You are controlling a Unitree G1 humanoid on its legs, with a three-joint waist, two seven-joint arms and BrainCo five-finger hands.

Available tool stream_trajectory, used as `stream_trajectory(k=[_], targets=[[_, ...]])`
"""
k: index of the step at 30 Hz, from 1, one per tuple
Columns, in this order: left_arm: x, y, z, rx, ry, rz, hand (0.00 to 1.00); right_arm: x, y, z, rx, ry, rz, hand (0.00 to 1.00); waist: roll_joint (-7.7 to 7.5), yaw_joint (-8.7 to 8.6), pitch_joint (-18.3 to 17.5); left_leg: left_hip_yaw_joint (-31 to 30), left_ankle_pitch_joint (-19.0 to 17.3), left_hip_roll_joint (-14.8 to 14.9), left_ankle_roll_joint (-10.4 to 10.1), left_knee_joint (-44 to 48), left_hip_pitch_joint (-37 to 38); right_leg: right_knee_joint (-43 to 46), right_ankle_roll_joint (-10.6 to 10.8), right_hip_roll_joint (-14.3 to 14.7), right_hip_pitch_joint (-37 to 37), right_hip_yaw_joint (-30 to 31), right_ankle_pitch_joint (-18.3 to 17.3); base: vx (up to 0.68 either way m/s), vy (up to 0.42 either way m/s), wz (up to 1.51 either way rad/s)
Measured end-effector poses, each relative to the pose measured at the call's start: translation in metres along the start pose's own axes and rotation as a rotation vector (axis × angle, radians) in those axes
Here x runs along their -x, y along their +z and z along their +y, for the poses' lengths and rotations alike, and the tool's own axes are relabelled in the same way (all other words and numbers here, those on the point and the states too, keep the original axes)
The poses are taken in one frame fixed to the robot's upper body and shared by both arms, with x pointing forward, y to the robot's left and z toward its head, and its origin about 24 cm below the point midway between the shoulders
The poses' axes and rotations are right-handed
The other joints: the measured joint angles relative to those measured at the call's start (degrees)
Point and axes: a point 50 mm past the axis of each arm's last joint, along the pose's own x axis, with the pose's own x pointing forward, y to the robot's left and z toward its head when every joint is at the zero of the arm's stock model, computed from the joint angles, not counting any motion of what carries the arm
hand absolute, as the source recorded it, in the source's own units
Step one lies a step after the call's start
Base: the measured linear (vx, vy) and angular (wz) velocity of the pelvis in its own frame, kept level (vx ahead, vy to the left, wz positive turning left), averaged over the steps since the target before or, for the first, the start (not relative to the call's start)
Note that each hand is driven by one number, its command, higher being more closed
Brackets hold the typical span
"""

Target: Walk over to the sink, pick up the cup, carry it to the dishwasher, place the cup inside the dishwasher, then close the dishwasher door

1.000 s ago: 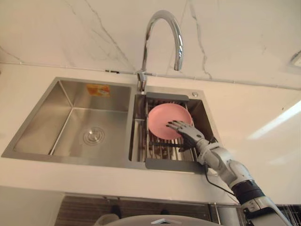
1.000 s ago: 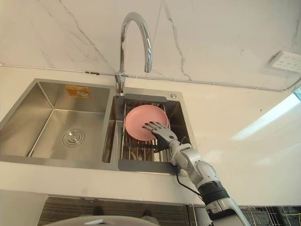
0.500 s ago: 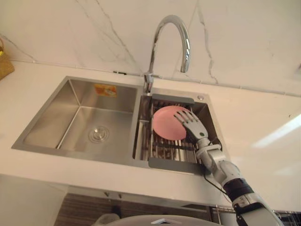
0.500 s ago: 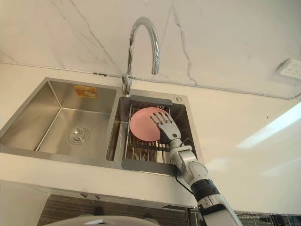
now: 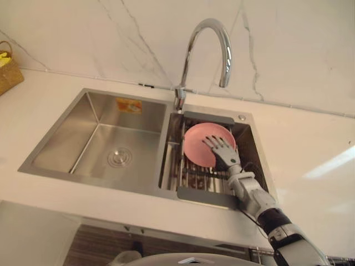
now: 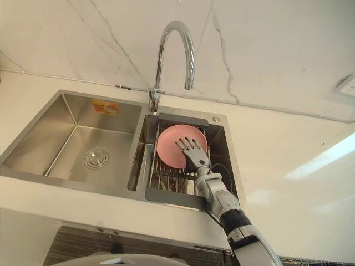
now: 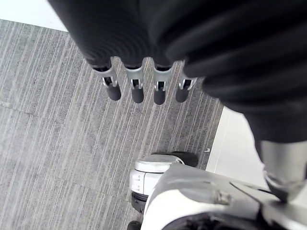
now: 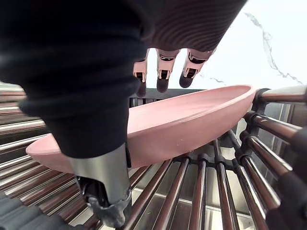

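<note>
Left eye view: your right hand (image 5: 221, 149), fingers spread and straight, reaches over the right part of one shallow round pink dish (image 5: 197, 141), the task's thing. The dish sits on one grey-framed metal-bar rack (image 5: 191, 178) in the right basin of one two-basin stainless steel sink (image 5: 61, 144), under one curved chrome faucet (image 5: 208, 21). Right eye view: the same count. Left wrist view: your left hand (image 7: 136, 91) hangs, fingers straight, above grey floor (image 7: 57, 143). Right wrist view: fingers above the dish, thumb low by its near rim, nothing closed; I judge a shallow pinch could let it slip and clatter along the bars
</note>
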Motion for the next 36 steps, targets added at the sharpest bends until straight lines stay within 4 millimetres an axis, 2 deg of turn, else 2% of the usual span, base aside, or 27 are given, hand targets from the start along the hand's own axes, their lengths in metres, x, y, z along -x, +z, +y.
stream_trajectory(k=[7, 17, 31, 32, 36], targets=[[0.0, 0.001, 0.0, -0.016, 0.0, -0.006, 0.0, -0.003, -0.001, 0.001, 0.004, -0.01, 0.036, 0.0, 0.1, 0.44, 0.26, -0.35, 0.13, 0.18, -0.19, -0.01, -0.12, 0.23, 0.19, 0.01, 0.1, -0.82, -0.29, -0.02, 0.003, 0.04], [0.0, 0.002, 0.002, -0.021, 0.007, -0.021, 0.0, -0.002, 0.001, -0.008, -0.032, -0.163, 0.011, 0.0, -0.13, -0.12, 0.96, -0.2, 0.14, 0.25, -0.19, 0.0, -0.3, 0.46, 0.25, 0.0, -0.04, -0.59, -0.34, 0.0, 0.0, 0.0], [0.0, 0.002, -0.004, -0.037, -0.011, -0.027, 0.0, -0.002, 0.002, -0.028, -0.098, -0.331, -0.001, 0.0, 1.01, -0.8, 1.86, 0.19, 0.05, 0.35, -0.12, 0.02, -0.15, 0.58, 0.13, 0.01, -0.36, 0.32, -0.24, 0.0, 0.0, -0.01], [0.0, 0.002, -0.005, -0.037, -0.012, -0.027, 0.0, -0.002, 0.001, -0.029, -0.101, -0.337, 0.007, 1.0, 1.1, -0.78, 1.91, 0.17, 0.04, 0.36, -0.13, 0.02, -0.16, 0.58, 0.13, 0.03, -0.36, 0.32, -0.24, 0.0, 0.0, 0.0], [0.0, 0.002, -0.006, -0.036, -0.018, -0.028, 0.0, -0.002, -0.002, -0.031, -0.114, -0.344, 0.025, 1.0, 1.45, -0.48, 2.14, 0.08, 0.0, 0.34, -0.12, 0.03, -0.2, 0.57, 0.16, 0.03, -0.35, 0.33, -0.25, 0.0, 0.0, 0.0]])
